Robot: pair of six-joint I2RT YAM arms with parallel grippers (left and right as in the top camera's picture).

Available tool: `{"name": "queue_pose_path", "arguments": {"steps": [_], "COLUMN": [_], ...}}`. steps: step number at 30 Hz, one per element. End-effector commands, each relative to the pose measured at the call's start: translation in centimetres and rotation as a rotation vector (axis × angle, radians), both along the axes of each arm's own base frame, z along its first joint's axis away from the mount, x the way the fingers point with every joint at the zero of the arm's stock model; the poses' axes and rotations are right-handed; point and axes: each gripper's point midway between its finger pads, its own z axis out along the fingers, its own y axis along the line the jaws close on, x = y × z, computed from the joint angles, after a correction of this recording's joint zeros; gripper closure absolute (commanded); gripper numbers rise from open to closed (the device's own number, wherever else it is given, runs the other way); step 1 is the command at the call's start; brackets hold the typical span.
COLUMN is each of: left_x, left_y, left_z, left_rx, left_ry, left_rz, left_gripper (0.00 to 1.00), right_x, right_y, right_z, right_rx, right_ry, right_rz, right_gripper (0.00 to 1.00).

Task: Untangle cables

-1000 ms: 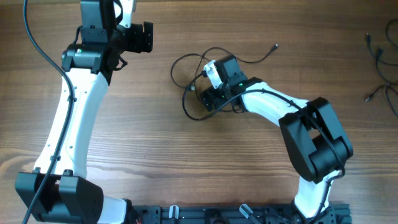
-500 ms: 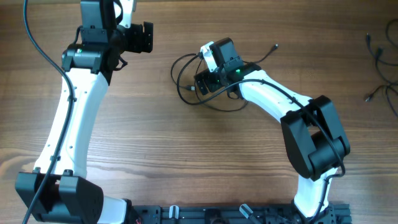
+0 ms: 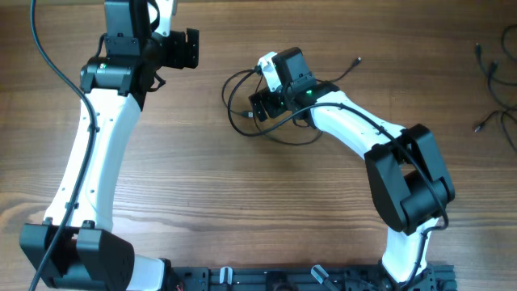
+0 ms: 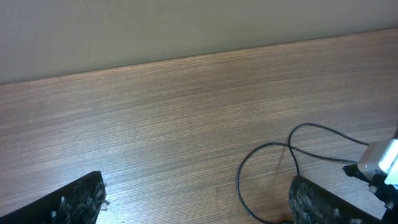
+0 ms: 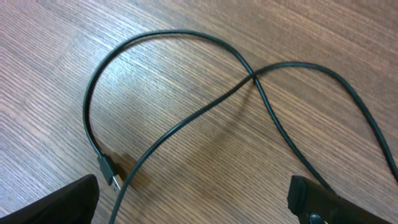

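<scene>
Thin black cables (image 3: 233, 95) lie in loose loops at the table's middle, with one free end (image 3: 358, 59) trailing to the right. My right gripper (image 3: 257, 105) is open and hovers low over these loops. In the right wrist view two strands cross (image 5: 254, 76), a USB plug end (image 5: 107, 169) lies by the left finger, and one strand runs between the open fingers (image 5: 193, 208). My left gripper (image 3: 187, 48) is open and empty, to the left of the loops. In the left wrist view (image 4: 199, 202) a cable loop (image 4: 244, 180) lies near its right finger.
More thin black cables (image 3: 487, 69) lie at the far right edge of the table. The wooden table (image 3: 202, 186) ends at a far edge below a grey wall (image 4: 186, 25). The arm bases stand along the front edge.
My right gripper has moved up and to the left over the tangle. The lower loop of cable has not moved. The left arm has not moved.
</scene>
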Motion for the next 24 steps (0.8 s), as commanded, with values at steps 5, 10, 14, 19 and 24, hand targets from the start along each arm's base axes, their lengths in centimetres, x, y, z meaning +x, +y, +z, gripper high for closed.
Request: {"name": "queue_pose_path", "arguments": {"steps": [5,10,14,19,24], "left_x": [-0.2,-0.2,-0.2,-0.1,-0.1], "left_y": [0.6,0.6,0.6,0.6,0.6], "left_z": [0.7,0.7,0.7,0.8,0.9], "left_rx": [-0.003,-0.003,-0.003,-0.004,-0.004], "left_ry": [-0.015,-0.015,-0.019,-0.022,-0.026], "left_rz": [0.021,0.021,0.021,0.021,0.021], "left_gripper": [0.04,0.04,0.04,0.04,0.04], "right_x": [-0.1,0.0,-0.4,-0.4,-0.4], "right_y": [1.6,2.9,3.5,3.3,3.2], "right_z": [0.3,0.1,-1.4,-1.7,-2.1], "right_rx": [0.031,0.026,0.022,0.022,0.016], "right_ry": [-0.008,-0.039,-0.014,-0.007,-0.001], "right_rz": [0.021,0.005,-0.008,-0.03,-0.034], "right_gripper": [0.0,0.0,0.0,0.0,0.0]}}
